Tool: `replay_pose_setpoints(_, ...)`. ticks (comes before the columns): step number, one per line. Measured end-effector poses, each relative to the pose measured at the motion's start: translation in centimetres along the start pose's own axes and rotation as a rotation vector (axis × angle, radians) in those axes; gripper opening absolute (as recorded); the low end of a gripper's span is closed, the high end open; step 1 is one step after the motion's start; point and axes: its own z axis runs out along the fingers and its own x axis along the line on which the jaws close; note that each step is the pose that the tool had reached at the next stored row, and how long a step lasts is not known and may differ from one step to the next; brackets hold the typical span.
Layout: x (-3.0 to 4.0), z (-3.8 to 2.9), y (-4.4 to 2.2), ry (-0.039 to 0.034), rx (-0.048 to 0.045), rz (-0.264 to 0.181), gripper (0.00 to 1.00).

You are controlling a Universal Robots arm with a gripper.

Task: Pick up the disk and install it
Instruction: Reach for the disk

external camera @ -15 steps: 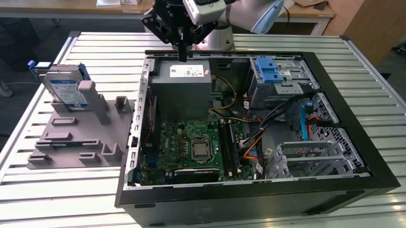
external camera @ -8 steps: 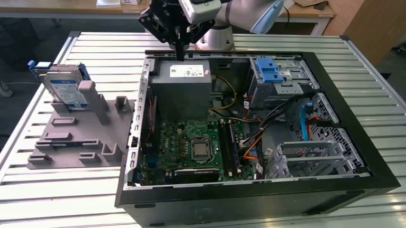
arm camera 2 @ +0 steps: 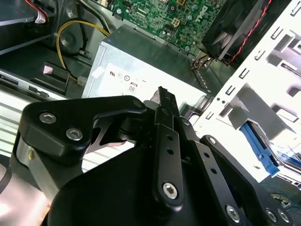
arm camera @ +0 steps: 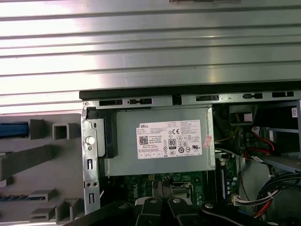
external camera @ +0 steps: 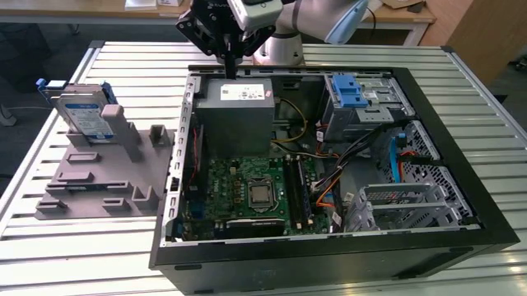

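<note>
- The disk (external camera: 85, 115) stands on edge in a slot of the grey holder block (external camera: 99, 179). The block sits on the slatted desk (external camera: 74, 259) at the exterior view's left, outside the open computer case (external camera: 329, 262).
- Held upright like this, the disk's label face and blue frame rise clear of the block. I judge this is meant to leave its sides free for a grasp from above.
- The gripper (external camera: 229, 69) hangs well apart from the disk, over the far rim of the case. It points down just above the grey power supply (external camera: 239, 117).
- In the second wrist view, the power supply's white sticker (arm camera 2: 117, 79) lies right under the tips.
- The jaws are pressed together with nothing between them, so the disk is not yet picked up.
- The blue-latched drive cage (external camera: 358, 98) sits in the far right part of the case, beside the power supply, with cables running below it. It faces up through the open side, which I take to be why the case lies flat on the desk.
- Nothing rests on or leans against the disk, and the holder's other slots near it look vacant.
</note>
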Motion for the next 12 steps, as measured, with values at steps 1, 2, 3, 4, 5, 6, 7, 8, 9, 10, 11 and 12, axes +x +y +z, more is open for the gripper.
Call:
replay_pose_setpoints(1,0.03,0.00,0.00,0.0000,0.0001,0.000,0.11)
replay_pose_setpoints(2,0.07,0.01,-0.01,0.0000,0.0001,0.000,0.11)
replay_pose_setpoints(3,0.11,0.01,-0.01,0.0000,0.0001,0.000,0.11)
replay_pose_setpoints(4,0.16,0.02,-0.01,0.0000,0.0000,0.000,0.11)
replay_pose_setpoints(5,0.21,0.03,-0.02,0.0000,0.0000,0.000,0.11)
replay_pose_setpoints(6,0.25,0.03,-0.02,0.0000,0.0001,0.000,0.11)
replay_pose_setpoints(7,0.31,0.04,-0.02,0.0000,0.0001,0.000,0.11)
replay_pose_setpoints(8,0.36,0.04,-0.02,0.0000,0.0000,0.000,0.11)
replay_pose_setpoints(9,0.42,0.05,-0.02,0.0000,0.0000,0.000,0.11)
replay_pose_setpoints(10,0.48,0.06,-0.02,0.0000,0.0000,0.000,0.11)
replay_pose_setpoints(11,0.52,0.06,-0.02,0.0000,0.0001,0.000,0.11)
replay_pose_setpoints(12,0.56,0.07,-0.02,0.0001,0.0001,0.000,0.11)
